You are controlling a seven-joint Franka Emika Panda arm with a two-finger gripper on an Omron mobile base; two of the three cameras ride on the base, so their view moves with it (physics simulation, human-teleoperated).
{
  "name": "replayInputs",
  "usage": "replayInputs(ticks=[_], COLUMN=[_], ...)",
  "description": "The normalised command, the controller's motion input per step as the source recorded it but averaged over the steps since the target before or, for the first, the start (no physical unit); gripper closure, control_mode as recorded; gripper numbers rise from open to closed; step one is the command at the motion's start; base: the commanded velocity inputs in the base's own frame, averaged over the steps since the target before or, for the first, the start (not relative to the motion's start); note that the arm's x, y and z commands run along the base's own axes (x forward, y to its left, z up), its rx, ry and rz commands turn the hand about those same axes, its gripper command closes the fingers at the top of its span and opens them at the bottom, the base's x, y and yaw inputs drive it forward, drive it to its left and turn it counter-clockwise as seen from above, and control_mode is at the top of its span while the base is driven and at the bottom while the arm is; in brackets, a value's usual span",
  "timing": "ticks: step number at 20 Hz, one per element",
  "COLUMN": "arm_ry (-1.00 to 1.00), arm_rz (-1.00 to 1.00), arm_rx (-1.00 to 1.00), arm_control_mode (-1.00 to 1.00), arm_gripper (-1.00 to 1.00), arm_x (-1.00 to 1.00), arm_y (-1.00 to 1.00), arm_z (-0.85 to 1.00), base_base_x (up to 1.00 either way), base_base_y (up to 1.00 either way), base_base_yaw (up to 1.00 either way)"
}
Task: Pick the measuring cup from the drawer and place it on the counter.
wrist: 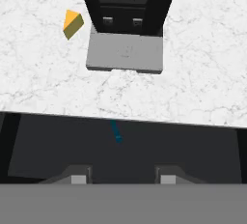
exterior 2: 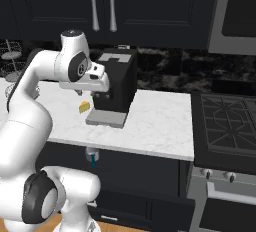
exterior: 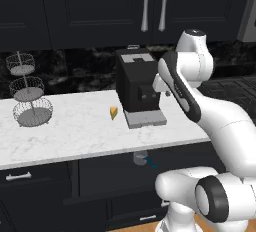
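cup (exterior: 140,158): in open drawer (wrist: 58,150), just under surface (exterior: 75,131) edge, only teal handle seen from hand | fingers (wrist: 120,178): spread, empty, above drawer, cup ahead between them, apart | count: one cup, one cheese wedge (wrist: 73,24), one coffee machine (exterior: 137,83)

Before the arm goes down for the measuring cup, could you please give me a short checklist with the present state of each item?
1. Drawer open: ok, dark inside exposed below the counter edge.
2. Measuring cup located: ok, grey cup just under the counter edge, teal handle pointing outward.
3. End effector empty and open: ok, fingertips apart, nothing between them.
4. End effector above the drawer: ok by the hand view; height cannot tell.
5. Landing spot: ok, bare marble between cheese wedge and wire stand.
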Motion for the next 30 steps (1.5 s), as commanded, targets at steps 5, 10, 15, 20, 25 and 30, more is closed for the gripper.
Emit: replayInputs(ticks=[5,10,15,20,25,30], arm_ry=[-0.02,-0.09,0.05,0.10,0.00,-0.14], arm_rz=[0.00,0.00,0.00,0.00,0.00,-0.03], arm_rx=[0.08,0.18,0.09,0.06,0.00,-0.02], arm_control_mode=[-1.00,-1.00,-1.00,-1.00,-1.00,-1.00], arm_gripper=[-1.00,-1.00,-1.00,-1.00,-1.00,-1.00], arm_x=[-0.07,-0.41,-0.39,-0.38,-0.19,-0.01], arm_y=[-0.21,-0.64,-0.13,0.14,0.21,0.17], arm_z=[0.00,-0.40,-0.62,-0.66,-0.90,-0.87], base_base_x=[0.00,0.00,0.00,0.00,0.00,0.00], base_base_y=[0.00,0.00,0.00,0.00,0.00,0.00], base_base_yaw=[0.00,0.00,0.00,0.00,0.00,0.00])
